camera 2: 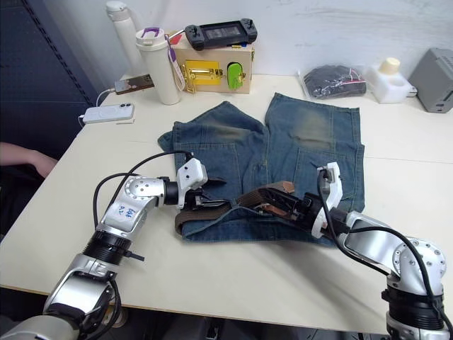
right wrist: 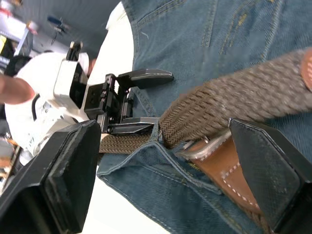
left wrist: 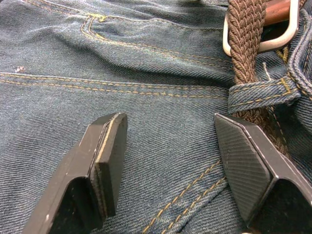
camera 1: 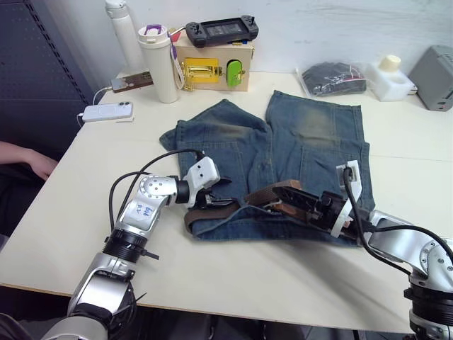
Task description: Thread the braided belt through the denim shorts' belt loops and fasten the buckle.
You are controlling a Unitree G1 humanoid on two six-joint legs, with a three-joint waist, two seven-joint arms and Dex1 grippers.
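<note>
The denim shorts (camera 1: 297,142) lie flat on the table, waistband nearest me. The braided belt (camera 1: 212,214) runs along the waistband, and in the left wrist view it passes under a belt loop (left wrist: 258,92). The silver buckle (left wrist: 258,29) sits just beyond that loop, with the belt's brown leather end (right wrist: 224,165) beside it. My left gripper (camera 1: 214,199) rests open on the waistband's left part, its fingers (left wrist: 105,156) apart over bare denim. My right gripper (camera 1: 311,205) is open at the waistband's middle, its fingers (right wrist: 263,165) standing wide on either side of the belt and buckle (right wrist: 204,146).
At the back stand a wooden box with a gold latch (camera 1: 212,71), a game controller (camera 1: 221,30), a white tumbler (camera 1: 159,64), a bagged black bundle (camera 1: 333,78) and a white container (camera 1: 391,76). A power bank (camera 1: 106,112) and a person's hand (camera 1: 28,161) are at the left.
</note>
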